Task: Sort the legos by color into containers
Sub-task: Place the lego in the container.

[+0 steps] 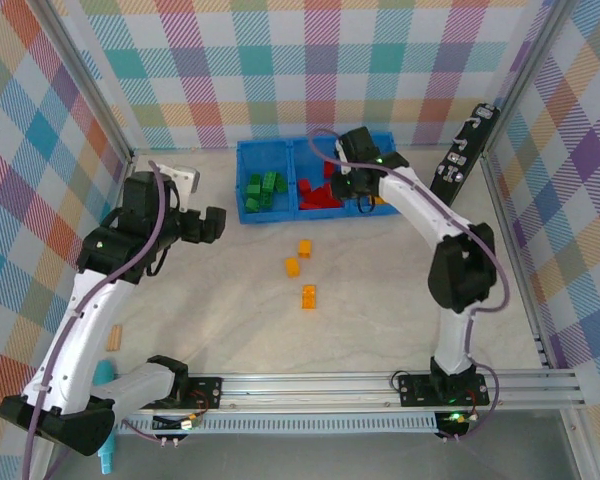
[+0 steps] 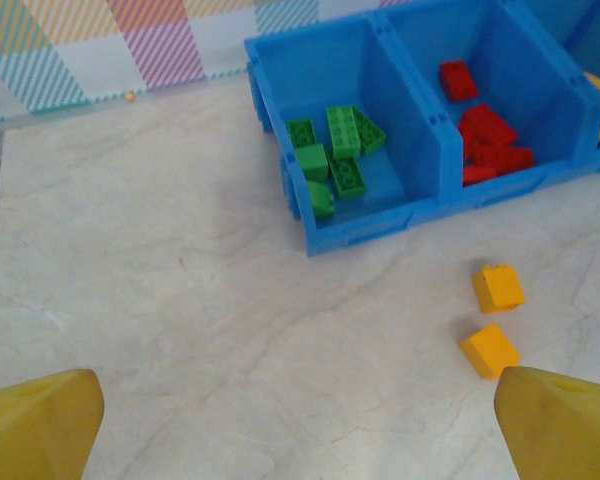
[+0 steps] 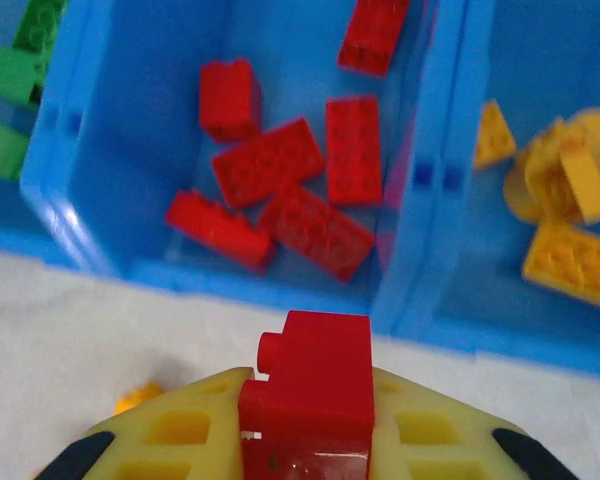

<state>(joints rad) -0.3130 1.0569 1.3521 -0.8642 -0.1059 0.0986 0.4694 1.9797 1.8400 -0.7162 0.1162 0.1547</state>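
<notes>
Blue tray [image 1: 242, 182] sits by the far wall, with green legos [image 2: 340, 150] in its left compartment, red legos [image 3: 280, 190] in the middle and yellow-orange legos [image 3: 570, 220] on the right. The right gripper [image 3: 307, 440] clamps a red brick [image 3: 315, 380] just short of the middle compartment's near rim. The left gripper [image 2: 300, 430] hangs spread wide over bare tabletop [image 2: 160, 280]. Three orange bricks [image 1: 292, 267] lie loose on open table, apart from the tray's front wall.

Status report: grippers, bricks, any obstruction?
Left gripper open, empty. Right gripper shut on red brick, just short of red bin. Three orange bricks loose on table. No obstruction seen.
</notes>
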